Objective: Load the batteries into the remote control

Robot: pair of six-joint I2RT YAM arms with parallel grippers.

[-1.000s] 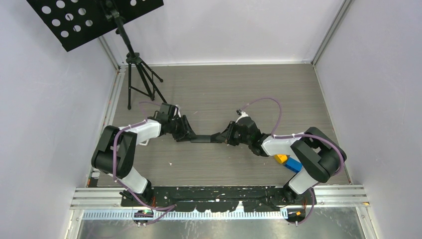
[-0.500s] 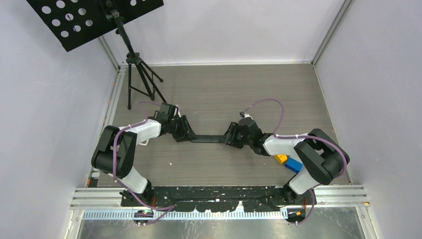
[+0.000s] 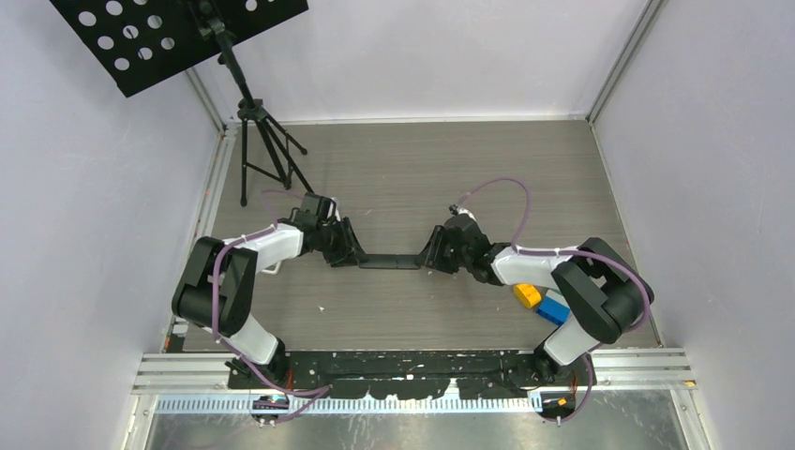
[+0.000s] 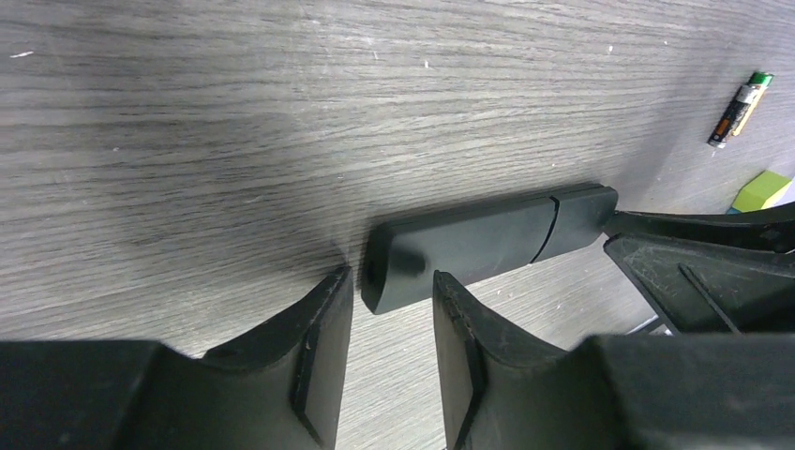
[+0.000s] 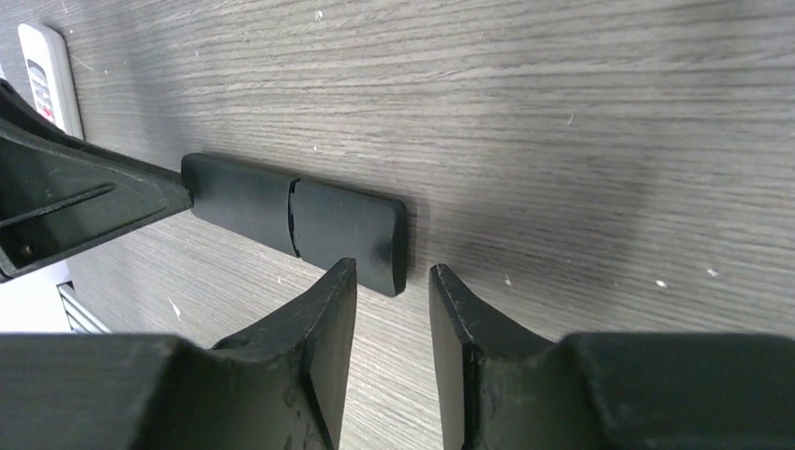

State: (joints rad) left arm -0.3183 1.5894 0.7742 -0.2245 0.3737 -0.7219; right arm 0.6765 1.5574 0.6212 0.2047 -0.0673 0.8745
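A black remote control (image 3: 392, 262) lies flat on the wooden table between my two grippers. My left gripper (image 3: 354, 255) is open at the remote's left end; in the left wrist view the remote (image 4: 487, 239) lies just past its gripper (image 4: 389, 281). My right gripper (image 3: 431, 257) is open at the right end; the remote (image 5: 300, 220) lies just ahead of the gripper (image 5: 394, 272). A seam crosses the remote's body. One gold-and-black battery (image 4: 739, 110) with a green tip lies on the table beyond the remote. The other batteries are out of view.
A yellow block (image 3: 528, 294) and a blue block (image 3: 553, 309) lie under my right arm. A green block (image 4: 761, 190) shows near the battery. A white oblong device (image 5: 47, 80) lies behind my left gripper. A black music stand tripod (image 3: 262, 155) stands at the back left.
My right arm has swung slightly, its gripper edging along the remote's right end, and the yellow and blue blocks show more. The left arm has not moved.
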